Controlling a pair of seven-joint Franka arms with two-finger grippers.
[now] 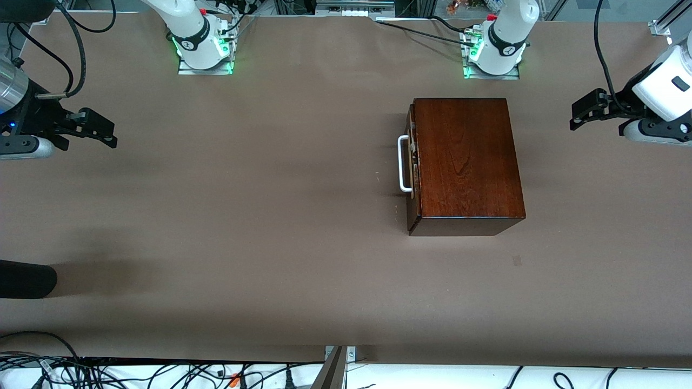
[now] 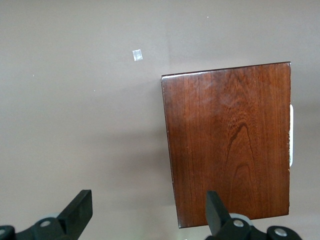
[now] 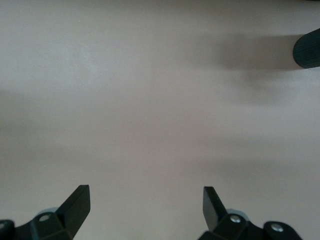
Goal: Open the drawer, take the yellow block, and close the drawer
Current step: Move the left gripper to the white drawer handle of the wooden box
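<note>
The dark reddish-brown wooden box point(image 1: 465, 159) stands on the table toward the left arm's end. Its drawer point(image 1: 412, 156) is shut, with the white bar handle point(image 1: 403, 165) facing the right arm's end. The yellow block is hidden. My left gripper point(image 1: 577, 116) is open and empty, up in the air off the box's side toward the left arm's end. In the left wrist view the box top point(image 2: 230, 145) and a sliver of the handle point(image 2: 291, 135) show past the left gripper point(image 2: 148, 200). My right gripper point(image 1: 108, 132) is open and empty over bare table point(image 3: 145, 192) at the right arm's end.
A small tape mark point(image 1: 517, 260) lies on the brown table nearer the front camera than the box; it also shows in the left wrist view point(image 2: 137, 55). A black rounded object point(image 1: 27, 279) juts in at the right arm's end. Cables run along the table's near edge.
</note>
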